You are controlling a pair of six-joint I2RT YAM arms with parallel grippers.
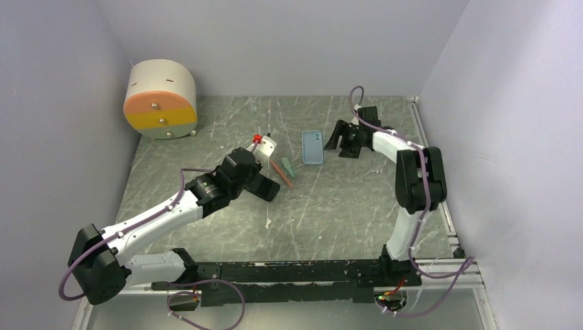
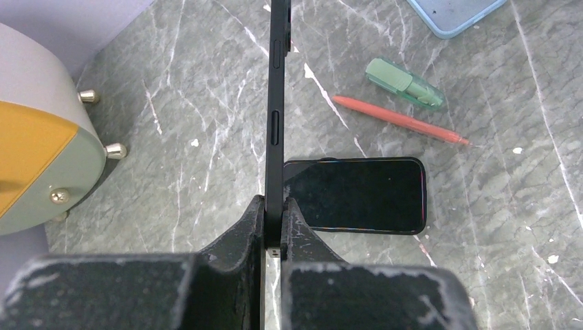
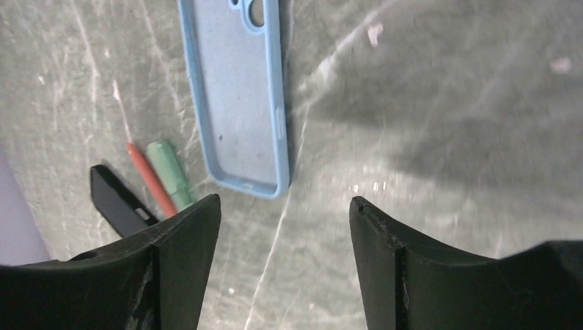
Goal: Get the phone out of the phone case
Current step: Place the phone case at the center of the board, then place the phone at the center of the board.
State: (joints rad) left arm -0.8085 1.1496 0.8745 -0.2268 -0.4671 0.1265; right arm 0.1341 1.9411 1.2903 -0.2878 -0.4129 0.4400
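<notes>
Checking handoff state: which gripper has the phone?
The left gripper: shut on the black phone, held edge-on. The right gripper is open and empty, near the blue case.

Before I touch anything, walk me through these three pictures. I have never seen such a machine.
These are two robot arms bolted to a marbled table, each ending in a two-finger gripper. The wide picture looks down from above and behind them. The other two come from a camera on each wrist, so the dark shapes at the bottom are that arm's own fingers. The left gripper is shut on a slim black phone, seen edge-on. The right gripper is open and empty, near the blue phone case, which lies empty. Also on the table: a flat black slab, a red pen, a green cap and a round box with knobs.
</notes>
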